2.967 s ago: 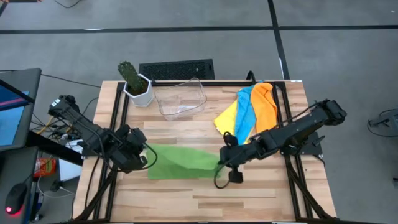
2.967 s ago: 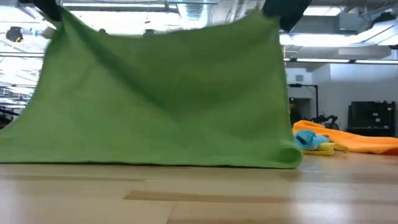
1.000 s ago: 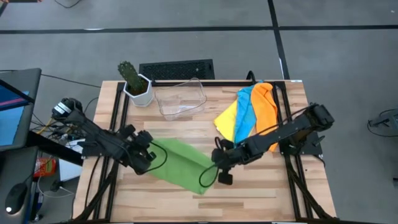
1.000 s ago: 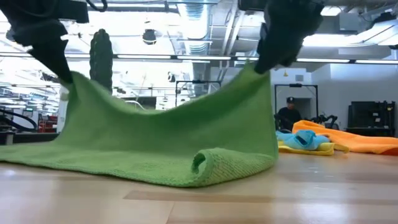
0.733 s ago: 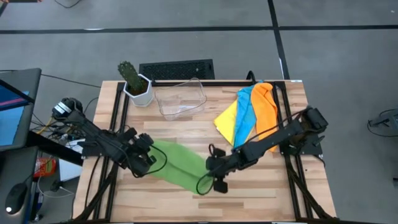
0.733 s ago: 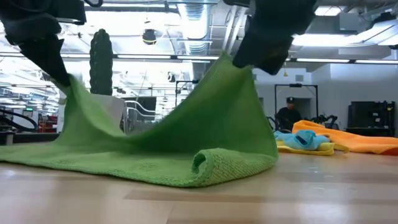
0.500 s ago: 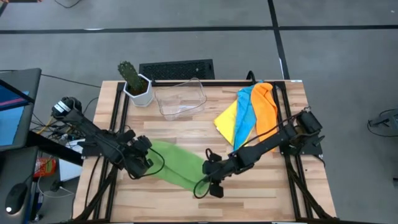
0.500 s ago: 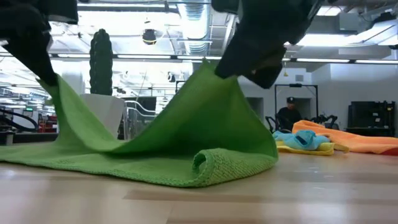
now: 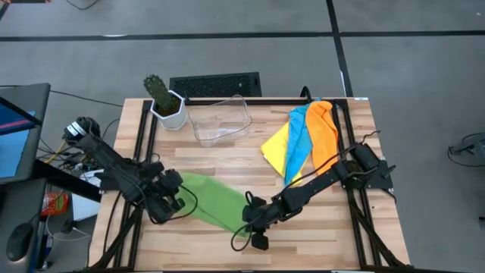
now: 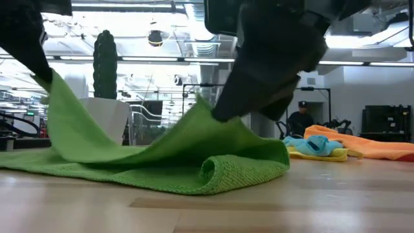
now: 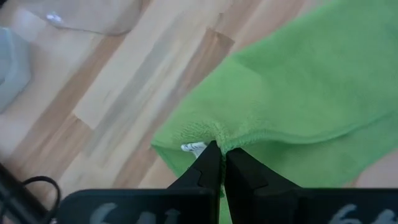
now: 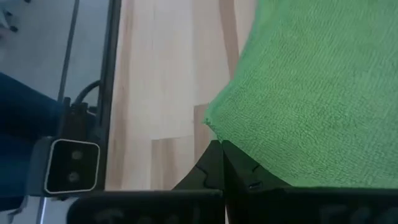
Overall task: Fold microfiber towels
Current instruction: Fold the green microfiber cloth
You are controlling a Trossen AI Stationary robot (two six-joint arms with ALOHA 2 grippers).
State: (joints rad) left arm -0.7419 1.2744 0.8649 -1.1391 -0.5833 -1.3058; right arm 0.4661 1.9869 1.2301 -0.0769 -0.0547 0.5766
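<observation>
A green microfiber towel (image 9: 214, 200) lies near the table's front, doubled over with a rolled fold (image 10: 217, 169) resting on the wood. My left gripper (image 9: 177, 199) is shut on the towel's left raised corner. My right gripper (image 9: 249, 215) is shut on the right raised corner, low over the towel. The upper layer (image 10: 149, 152) sags between the two grippers. Yellow (image 9: 277, 144), light blue (image 9: 298, 141) and orange (image 9: 323, 130) towels lie overlapping at the back right. My left gripper pinches the towel's corner at its hem (image 11: 214, 132) between its two fingers, beside a small white tag (image 11: 193, 147). The fingers slant down from the table's left. The corner is held off the table and the cloth slopes down from it (image 10: 71, 123). My right gripper pinches the towel's other raised corner (image 12: 216, 127) between its two fingers, coming in slanting down from the table's right. The corner is held a little above the lower layer, and the cloth falls away from it onto the towel (image 10: 233, 136).
A clear plastic bin (image 9: 220, 121) stands at the back middle, with a potted cactus (image 9: 164, 101) to its left and a black keyboard (image 9: 215, 83) behind it. Bare wood (image 9: 318, 231) shows at the front right.
My right gripper has gone down and toward the table's near left, carrying its corner low over the towel. My left gripper has gone down too. The raised layer has sunk and slackened; the cloth's lower edge now curls into a rolled fold on the table.
</observation>
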